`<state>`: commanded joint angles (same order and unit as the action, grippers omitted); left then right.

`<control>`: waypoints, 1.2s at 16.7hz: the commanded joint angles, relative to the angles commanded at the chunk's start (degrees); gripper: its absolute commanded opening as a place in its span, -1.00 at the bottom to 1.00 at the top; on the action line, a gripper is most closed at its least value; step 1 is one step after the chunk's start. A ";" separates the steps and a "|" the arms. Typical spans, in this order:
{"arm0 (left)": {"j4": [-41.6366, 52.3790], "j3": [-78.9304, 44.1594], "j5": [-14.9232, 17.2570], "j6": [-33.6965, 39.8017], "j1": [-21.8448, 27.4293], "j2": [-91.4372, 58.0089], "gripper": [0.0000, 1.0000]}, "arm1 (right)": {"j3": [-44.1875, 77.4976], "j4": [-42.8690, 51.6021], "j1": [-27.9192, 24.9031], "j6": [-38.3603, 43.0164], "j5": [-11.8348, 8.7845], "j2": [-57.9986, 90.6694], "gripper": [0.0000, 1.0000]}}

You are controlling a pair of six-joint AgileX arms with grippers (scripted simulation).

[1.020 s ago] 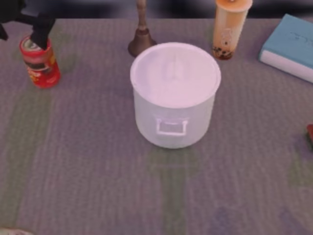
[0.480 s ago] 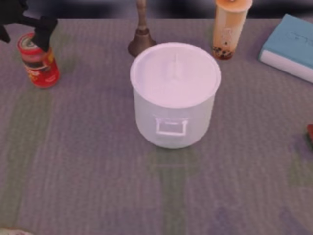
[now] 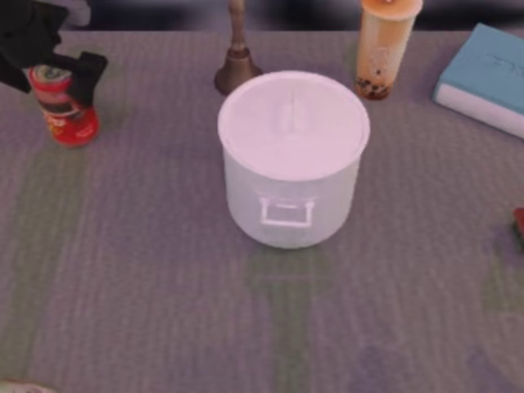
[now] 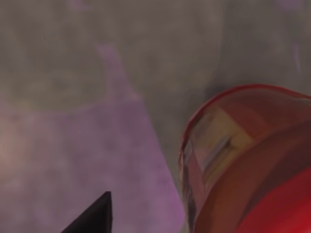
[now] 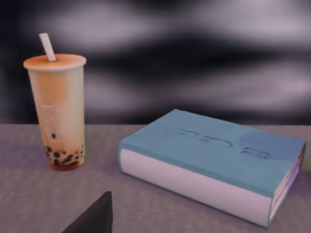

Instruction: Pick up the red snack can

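Observation:
The red snack can [image 3: 67, 115] stands upright at the table's far left; it has a dark band and yellowish marks. My left gripper [image 3: 53, 70] is down over its top, open, with one black finger [image 3: 88, 69] on each side of the upper body. In the left wrist view the red snack can [image 4: 252, 165] fills one side, very close. A bare gap lies between it and the one dark fingertip [image 4: 99, 213] that shows. My right gripper is out of the top view. Its wrist view shows one dark fingertip [image 5: 99, 213] over bare table.
A big white lidded pot [image 3: 293, 155] stands mid-table. Behind it are a brown bell [image 3: 237, 70], an orange-beige drink cup [image 3: 385, 49] and, at the far right, a blue book [image 3: 487, 78]. A small red thing [image 3: 519, 228] sits at the right edge.
The left gripper has come lower and turned, so its fingers now stand on both sides of the can's top. The can has shifted slightly to the left.

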<state>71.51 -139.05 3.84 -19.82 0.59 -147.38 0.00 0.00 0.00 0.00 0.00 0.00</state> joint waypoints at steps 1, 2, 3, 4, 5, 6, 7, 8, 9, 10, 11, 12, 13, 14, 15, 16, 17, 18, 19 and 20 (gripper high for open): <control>-0.81 0.77 0.00 0.03 0.03 -0.04 1.00 | 0.00 0.00 0.00 0.00 0.00 0.00 1.00; -1.18 1.12 -0.01 0.04 0.04 -0.05 1.00 | 0.00 0.00 0.00 0.00 0.00 0.00 1.00; -1.20 1.14 -0.01 0.04 0.04 -0.06 1.00 | 0.00 0.00 0.00 0.00 0.00 0.00 1.00; -1.20 1.14 -0.01 0.04 0.04 -0.06 1.00 | 0.00 0.00 0.00 0.00 0.00 0.00 1.00; -1.20 1.14 -0.01 0.04 0.04 -0.06 1.00 | 0.00 0.00 0.00 0.00 0.00 0.00 1.00; -1.20 1.14 -0.01 0.04 0.04 -0.06 0.85 | 0.00 0.00 0.00 0.00 0.00 0.00 1.00; -1.20 1.14 -0.01 0.04 0.04 -0.06 0.70 | 0.00 0.00 0.00 0.00 0.00 0.00 1.00; -1.20 1.14 -0.01 0.04 0.04 -0.06 0.55 | 0.00 0.00 0.00 0.00 0.00 0.00 1.00; -1.20 1.14 -0.01 0.04 0.04 -0.06 0.40 | 0.00 0.00 0.00 0.00 0.00 0.00 1.00; -1.20 1.14 -0.01 0.04 0.04 -0.06 0.25 | 0.00 0.00 0.00 0.00 0.00 0.00 1.00; -1.20 1.14 -0.01 0.04 0.04 -0.06 0.10 | 0.00 0.00 0.00 0.00 0.00 0.00 1.00; -1.20 1.14 -0.01 0.04 0.04 -0.06 -0.06 | 0.00 0.00 0.00 0.00 0.00 0.00 1.00; -1.20 1.14 -0.01 0.04 0.04 -0.06 -0.21 | 0.00 0.00 0.00 0.00 0.00 0.00 1.00; -1.20 1.14 -0.01 0.04 0.04 -0.06 -0.36 | 0.00 0.00 0.00 0.00 0.00 0.00 1.00; -1.20 1.14 -0.01 0.04 0.04 -0.06 -0.51 | 0.00 0.00 0.00 0.00 0.00 0.00 1.00; -1.20 1.14 -0.01 0.04 0.04 -0.06 -0.66 | 0.00 0.00 0.00 0.00 0.00 0.00 1.00; -1.20 1.14 -0.01 0.04 0.04 -0.06 -0.81 | 0.00 0.00 0.00 0.00 0.00 0.00 1.00; -1.20 1.14 -0.01 0.04 0.04 -0.06 -0.96 | 0.00 0.00 0.00 0.00 0.00 0.00 1.00; -1.20 1.14 -0.01 0.04 0.04 -0.06 -1.00 | 0.00 0.00 0.00 0.00 0.00 0.00 1.00; -1.20 1.14 -0.01 0.04 0.04 -0.06 -1.00 | 0.00 0.00 0.00 0.00 0.00 0.00 1.00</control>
<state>70.31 -137.91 3.83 -19.78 0.64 -147.43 0.00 0.00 0.00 0.00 0.00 0.00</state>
